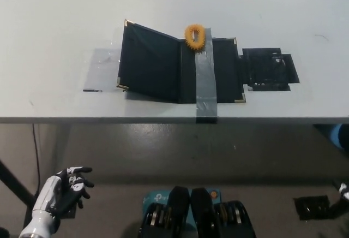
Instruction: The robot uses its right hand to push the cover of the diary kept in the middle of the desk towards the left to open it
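Note:
The black diary (163,63) lies open in the middle of the white desk (54,25), its left cover raised at a slant with gold corners showing. A strip of grey tape (205,82) runs over its right half down to the desk's front edge. An orange spiky ring (195,35) sits at the top of the spine. My white left hand (62,191) hangs below the desk at the lower left, fingers apart and holding nothing. My black right hand is only partly in the picture, at the lower right edge.
A black flap-like patch (268,69) lies on the desk just right of the diary. A clear tape patch (102,69) sits left of it. A small black object (312,206) lies on the floor at the lower right.

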You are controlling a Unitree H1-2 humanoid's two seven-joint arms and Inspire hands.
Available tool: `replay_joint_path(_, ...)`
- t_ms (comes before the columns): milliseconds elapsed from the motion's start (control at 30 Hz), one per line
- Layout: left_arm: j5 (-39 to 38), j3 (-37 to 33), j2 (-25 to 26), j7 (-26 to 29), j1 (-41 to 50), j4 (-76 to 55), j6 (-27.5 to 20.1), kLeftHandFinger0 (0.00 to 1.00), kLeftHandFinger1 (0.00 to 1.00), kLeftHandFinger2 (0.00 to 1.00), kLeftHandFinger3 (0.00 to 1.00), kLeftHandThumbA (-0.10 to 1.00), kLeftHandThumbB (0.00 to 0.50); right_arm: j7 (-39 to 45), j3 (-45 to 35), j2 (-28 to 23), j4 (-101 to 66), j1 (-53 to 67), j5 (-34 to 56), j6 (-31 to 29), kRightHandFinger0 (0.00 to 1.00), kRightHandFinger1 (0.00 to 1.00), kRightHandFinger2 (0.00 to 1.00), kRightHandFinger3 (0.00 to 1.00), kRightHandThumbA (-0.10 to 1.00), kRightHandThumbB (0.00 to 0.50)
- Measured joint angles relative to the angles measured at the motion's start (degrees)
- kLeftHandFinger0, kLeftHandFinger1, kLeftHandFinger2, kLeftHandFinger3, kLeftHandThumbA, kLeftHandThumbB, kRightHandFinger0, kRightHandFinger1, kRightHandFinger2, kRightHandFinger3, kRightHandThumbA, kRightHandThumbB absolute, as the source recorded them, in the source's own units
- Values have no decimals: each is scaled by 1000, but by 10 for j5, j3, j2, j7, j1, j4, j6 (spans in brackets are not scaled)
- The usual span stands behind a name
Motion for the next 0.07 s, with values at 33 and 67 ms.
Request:
replay_joint_path(33,0,0,0,0,0,0,0,218,303,386,547,228,371,0,-1,1,6,1,0,-4,873,932,940,965,927,117)
replay_joint_path(67,0,0,0,0,0,0,-1,218,303,386,547,228,371,0,-2,2,10,3,-1,-8,873,932,940,965,927,117)
